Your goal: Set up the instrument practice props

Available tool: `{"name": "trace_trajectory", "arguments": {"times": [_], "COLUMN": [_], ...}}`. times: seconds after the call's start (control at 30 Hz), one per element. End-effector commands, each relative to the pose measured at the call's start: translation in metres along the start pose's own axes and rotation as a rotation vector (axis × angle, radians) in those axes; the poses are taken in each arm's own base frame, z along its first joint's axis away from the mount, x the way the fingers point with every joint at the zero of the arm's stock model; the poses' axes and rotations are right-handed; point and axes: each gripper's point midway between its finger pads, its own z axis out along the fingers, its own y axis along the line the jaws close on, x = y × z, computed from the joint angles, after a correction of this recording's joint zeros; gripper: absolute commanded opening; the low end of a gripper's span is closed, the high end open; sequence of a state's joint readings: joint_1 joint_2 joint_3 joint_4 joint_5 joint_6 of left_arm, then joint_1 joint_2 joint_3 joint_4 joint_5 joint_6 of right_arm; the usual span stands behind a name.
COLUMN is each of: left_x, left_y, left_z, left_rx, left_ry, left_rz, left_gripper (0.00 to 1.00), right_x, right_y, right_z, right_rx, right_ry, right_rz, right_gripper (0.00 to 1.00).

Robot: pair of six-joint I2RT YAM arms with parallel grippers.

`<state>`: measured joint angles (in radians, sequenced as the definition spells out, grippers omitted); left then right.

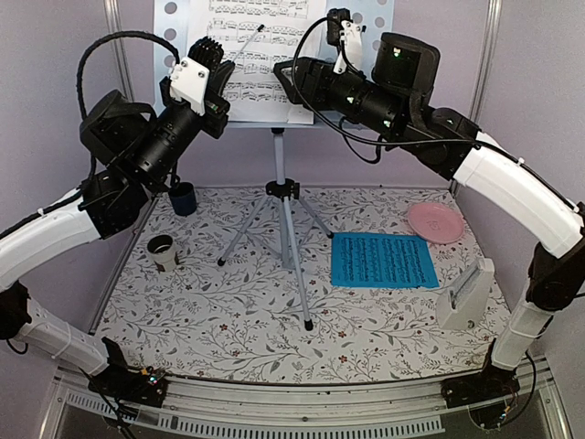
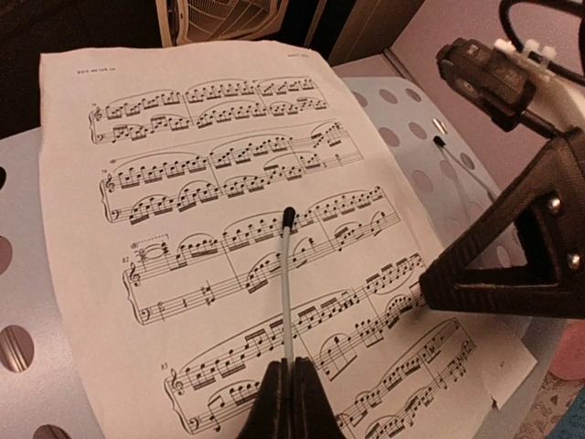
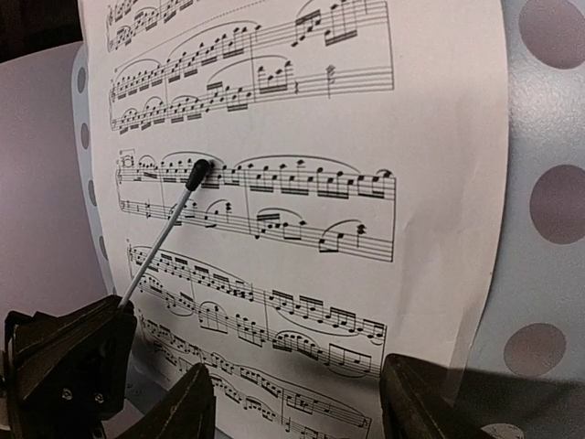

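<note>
The left hand (image 2: 291, 393) is clamped shut on the stand's thin page-holder arm, its black tip aimed mid-page at the white sheet (image 2: 210, 137) propped on the stand's (image 1: 280, 160) tray (image 2: 411, 119). The right hand (image 3: 297, 402) stands open at the sheet's lower right edge, holding nothing. Down on the counter (image 1: 228, 320), the blue sheet (image 1: 384, 260) lies flat right of the tripod, with the metronome (image 1: 466, 297) just beside it.

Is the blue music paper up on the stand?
No, the blue music sheet lies flat on the table; only the white music sheet sits on the stand.
</note>
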<state>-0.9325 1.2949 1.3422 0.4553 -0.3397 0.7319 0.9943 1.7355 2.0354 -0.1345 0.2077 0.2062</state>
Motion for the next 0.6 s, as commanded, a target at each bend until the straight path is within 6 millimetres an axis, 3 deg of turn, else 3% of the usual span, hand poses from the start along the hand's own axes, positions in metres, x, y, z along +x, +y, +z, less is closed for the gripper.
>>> {"name": "trace_trajectory", "arguments": {"times": [0.0, 0.37, 0.57], "left_x": [-0.013, -0.011, -0.012], "left_y": [0.000, -0.003, -0.004], "left_z": [-0.001, 0.001, 0.002], "left_rx": [-0.001, 0.002, 0.001], "left_ry": [-0.050, -0.048, -0.051], "left_rz": [-0.040, -0.034, -0.034], "left_gripper": [0.00, 0.00, 0.00], "right_x": [-0.015, -0.033, -0.022], "right_y": [-0.010, -0.005, -0.018], "right_z": [-0.017, -0.038, -0.032], "right_rx": [0.062, 0.020, 0.102], "right_ry": [-0.046, -0.123, -0.085], "right_rz": [0.044, 0.044, 0.039], "right_gripper": [0.63, 0.63, 0.63]}}
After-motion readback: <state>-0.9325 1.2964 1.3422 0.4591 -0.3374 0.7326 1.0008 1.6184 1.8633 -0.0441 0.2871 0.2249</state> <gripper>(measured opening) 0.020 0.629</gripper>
